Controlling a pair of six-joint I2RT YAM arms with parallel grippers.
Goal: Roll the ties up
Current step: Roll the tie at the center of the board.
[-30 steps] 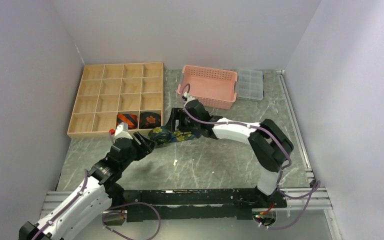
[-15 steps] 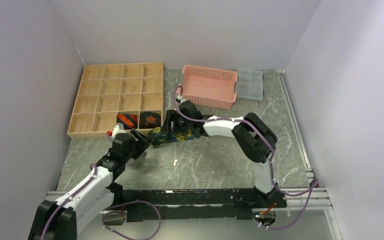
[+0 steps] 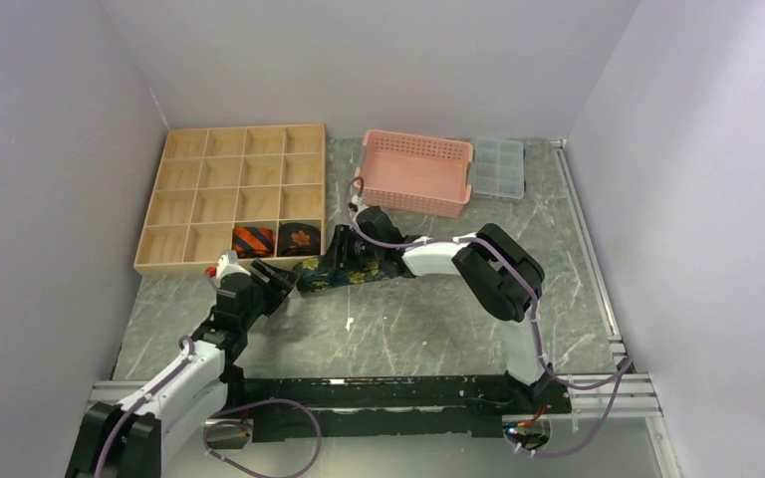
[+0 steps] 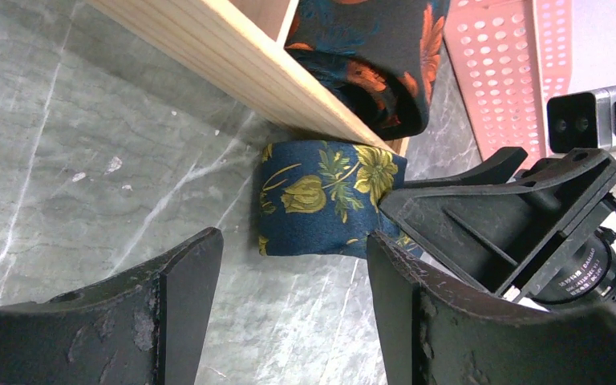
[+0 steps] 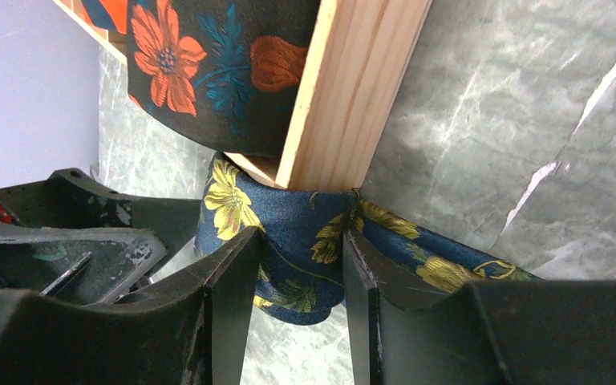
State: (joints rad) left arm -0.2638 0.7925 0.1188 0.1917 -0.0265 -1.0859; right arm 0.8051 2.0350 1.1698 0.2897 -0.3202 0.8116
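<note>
The yellow-green floral tie (image 3: pixel 311 276) lies partly rolled on the table against the front right corner of the wooden organizer (image 3: pixel 184 266). My right gripper (image 3: pixel 337 261) is closing on its rolled end (image 5: pixel 289 216). My left gripper (image 3: pixel 277 283) is open and empty, just left of the roll and apart from it; the roll (image 4: pixel 325 200) shows ahead of its fingers (image 4: pixel 293 249). The orange-and-black striped tie (image 3: pixel 253 239) and the black tie with orange leaves (image 3: pixel 299 238) sit rolled in the two front right compartments. The leaf tie also shows in both wrist views (image 4: pixel 369 48) (image 5: pixel 208 72).
A pink perforated basket (image 3: pixel 413 204) stands behind the right gripper, with a clear plastic compartment box (image 3: pixel 498 167) to its right. The organizer's front wall (image 5: pixel 345 96) touches the floral roll. Grey walls close in the left, back and right.
My left gripper has drawn back to the left, away from the floral tie. My right gripper has shifted slightly left with the roll, closer to the organizer's corner.
</note>
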